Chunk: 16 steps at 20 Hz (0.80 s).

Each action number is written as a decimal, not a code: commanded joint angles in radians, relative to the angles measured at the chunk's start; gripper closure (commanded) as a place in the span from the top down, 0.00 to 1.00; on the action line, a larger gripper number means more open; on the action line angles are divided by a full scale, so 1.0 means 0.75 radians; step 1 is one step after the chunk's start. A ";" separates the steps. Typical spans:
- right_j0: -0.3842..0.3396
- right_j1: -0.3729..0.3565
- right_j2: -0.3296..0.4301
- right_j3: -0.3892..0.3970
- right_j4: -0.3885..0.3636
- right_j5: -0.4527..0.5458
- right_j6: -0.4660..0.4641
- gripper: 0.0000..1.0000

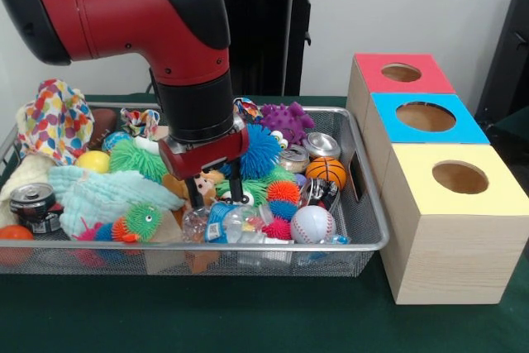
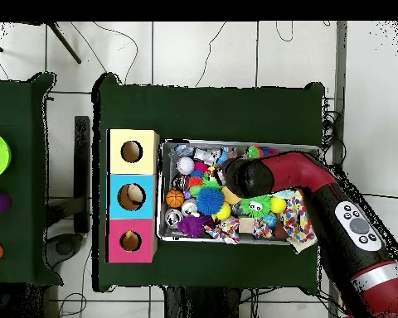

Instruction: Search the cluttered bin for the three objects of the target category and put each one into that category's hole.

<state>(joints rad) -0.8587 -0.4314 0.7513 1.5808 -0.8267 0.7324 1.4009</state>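
1. Wire-mesh bin holds the jumbled toys so they stay together.
2. Black fingers of the gripper hang apart, empty, right above a clear plastic bottle, ready to grab.
3. Behind the fingers sits a blue spiky ball.
4. Wooden box with three holes waits off to the side for drop-offs.

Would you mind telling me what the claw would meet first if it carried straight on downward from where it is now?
Probably the clear crumpled plastic bottle directly beneath the claw, near the small brown stuffed toy. Depth is hard to judge in the clutter, so it may already be touching.
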 commanded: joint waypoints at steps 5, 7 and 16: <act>-0.035 0.024 -0.001 -0.044 -0.065 0.121 -0.477 1.00; -0.035 0.023 -0.003 -0.042 -0.063 0.123 -0.474 1.00; -0.035 0.006 -0.015 -0.037 -0.061 0.141 -0.465 1.00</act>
<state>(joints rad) -0.8625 -0.4315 0.7513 1.5808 -0.8267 0.7324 1.3931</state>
